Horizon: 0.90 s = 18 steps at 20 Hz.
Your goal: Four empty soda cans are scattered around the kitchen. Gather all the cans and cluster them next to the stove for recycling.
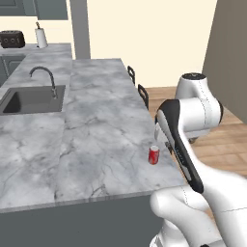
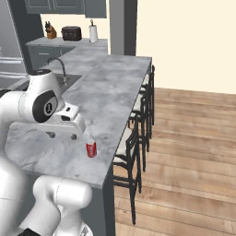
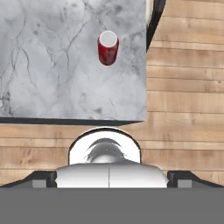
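Observation:
One red soda can [image 1: 153,155] stands upright on the grey marble island counter [image 1: 96,135], close to its stool-side edge and near the front corner. The same soda can [image 2: 91,148] shows in the right base view, with my gripper [image 2: 62,135] hanging high above the counter's level, back from the can toward my base, fingers pointing down and spread wide with nothing between them. In the hand view the soda can [image 3: 107,47] sits in the upper middle, apart from the fingertips [image 3: 180,178]. The stove is out of view.
A sink [image 1: 29,101] with a curved faucet [image 1: 46,77] lies in the counter's left side. A toaster [image 1: 12,38] and paper towel roll [image 1: 41,37] stand on the back counter. Black bar stools [image 2: 136,138] line the island above the wooden floor [image 2: 193,152].

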Motion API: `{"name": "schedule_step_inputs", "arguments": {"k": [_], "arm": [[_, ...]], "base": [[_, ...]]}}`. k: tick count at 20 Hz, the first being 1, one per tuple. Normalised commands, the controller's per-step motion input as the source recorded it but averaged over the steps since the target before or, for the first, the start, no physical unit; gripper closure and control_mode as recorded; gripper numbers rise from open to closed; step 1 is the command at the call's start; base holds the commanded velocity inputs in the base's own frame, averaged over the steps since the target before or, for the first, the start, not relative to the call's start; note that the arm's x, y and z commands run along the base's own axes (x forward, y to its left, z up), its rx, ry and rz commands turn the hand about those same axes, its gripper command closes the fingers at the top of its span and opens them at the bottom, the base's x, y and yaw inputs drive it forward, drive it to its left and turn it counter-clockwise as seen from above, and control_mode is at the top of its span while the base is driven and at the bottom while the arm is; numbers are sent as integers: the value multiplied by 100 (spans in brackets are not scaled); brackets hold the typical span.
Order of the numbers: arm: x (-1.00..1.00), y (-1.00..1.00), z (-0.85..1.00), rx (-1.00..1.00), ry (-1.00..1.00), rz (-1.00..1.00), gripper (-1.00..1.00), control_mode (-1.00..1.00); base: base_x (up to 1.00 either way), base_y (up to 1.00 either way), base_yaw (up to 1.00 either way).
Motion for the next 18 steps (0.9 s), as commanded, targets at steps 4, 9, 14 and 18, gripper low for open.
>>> {"name": "schedule_step_inputs", "arguments": {"k": [4, 9, 14, 18], "arm": [[41, -4, -23, 0, 0, 1, -100, -100], [51, -2, -12, 2, 0, 2, -100, -100], [45, -3, -9, 3, 2, 2, -100, -100], [34, 0, -13, 1, 1, 1, -100, -100]], "base": [[0, 0, 0], [0, 0, 0], [0, 0, 0], [0, 0, 0]]}}
